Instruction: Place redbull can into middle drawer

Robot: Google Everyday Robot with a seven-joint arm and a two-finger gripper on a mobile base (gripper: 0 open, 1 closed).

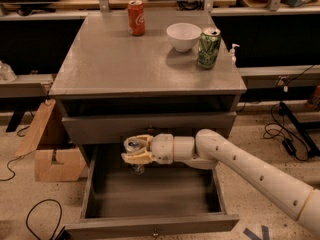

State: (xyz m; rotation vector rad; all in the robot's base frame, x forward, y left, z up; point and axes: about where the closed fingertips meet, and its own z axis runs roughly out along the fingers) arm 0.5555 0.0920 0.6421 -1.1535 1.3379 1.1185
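My gripper [135,151] is shut on the redbull can [133,145], whose silver top shows between the cream fingers. It holds the can upright over the back left part of the open middle drawer [152,225], just below the front of the upper drawer [150,126]. The can's middle is mostly hidden by the fingers, and its base hangs above the drawer floor. My white arm reaches in from the lower right.
On the grey cabinet top [110,59] stand a red cola can [136,17], a white bowl [183,36] and a green can [208,47]. A cardboard box [50,151] sits on the floor at the left. Cables lie on the floor at both sides.
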